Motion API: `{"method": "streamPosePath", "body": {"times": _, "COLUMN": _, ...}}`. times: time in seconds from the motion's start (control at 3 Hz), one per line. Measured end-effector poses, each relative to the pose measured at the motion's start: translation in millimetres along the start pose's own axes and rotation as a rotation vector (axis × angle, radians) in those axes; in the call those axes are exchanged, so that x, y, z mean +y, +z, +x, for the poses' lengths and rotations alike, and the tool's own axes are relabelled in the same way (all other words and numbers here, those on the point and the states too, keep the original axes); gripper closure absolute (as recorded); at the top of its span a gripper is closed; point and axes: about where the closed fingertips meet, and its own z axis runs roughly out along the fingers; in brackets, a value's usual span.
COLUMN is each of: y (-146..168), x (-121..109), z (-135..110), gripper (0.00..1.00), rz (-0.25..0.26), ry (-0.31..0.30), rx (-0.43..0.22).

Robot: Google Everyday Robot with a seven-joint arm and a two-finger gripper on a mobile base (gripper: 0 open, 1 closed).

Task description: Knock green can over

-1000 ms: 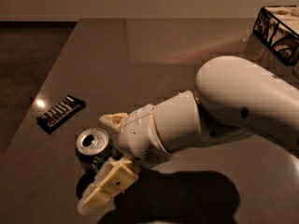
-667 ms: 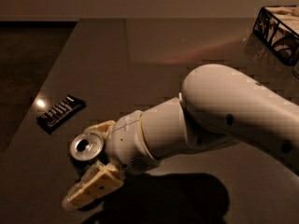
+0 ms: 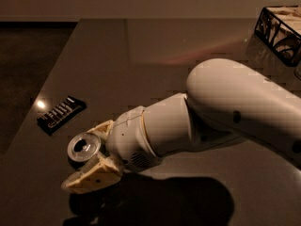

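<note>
Green can shows round silver top; gripper astride it.

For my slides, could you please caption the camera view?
The gripper sits at the green can near the dark table's edge, with a black snack bar close by.

The worktop is dark, smooth and semi-glossy, with soft reflections at the far right. The arm has a smooth white shell that looks like satin plastic. At the near left, the hand has duller cream fingers, set apart on either side of the can, whose metal top shines silver. Left of it, the black bar has a glossy wrapper with a bright glint. At the far right, the basket is thin black wire.
</note>
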Motion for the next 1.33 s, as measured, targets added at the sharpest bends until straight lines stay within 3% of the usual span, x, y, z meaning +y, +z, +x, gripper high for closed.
{"method": "streamPosePath", "body": {"times": 0.33, "y": -22.0, "x": -3.2, "z": -11.1, "gripper": 0.88, "rz": 0.034, "ry": 0.001, "rx": 0.078}}
{"method": "streamPosePath", "body": {"times": 0.67, "y": -50.7, "x": -12.1, "z": -8.6, "gripper": 1.00, "rz": 0.062, "ry": 0.031, "rx": 0.213}}
{"method": "streamPosePath", "body": {"times": 1.0, "y": -86.5, "x": -25.8, "z": 22.8, "gripper": 1.00, "rz": 0.083, "ry": 0.115, "rx": 0.382}}
{"method": "streamPosePath", "body": {"times": 1.33, "y": -110.8, "x": -35.6, "z": 52.4, "gripper": 1.00, "rz": 0.071, "ry": 0.175, "rx": 0.495}}
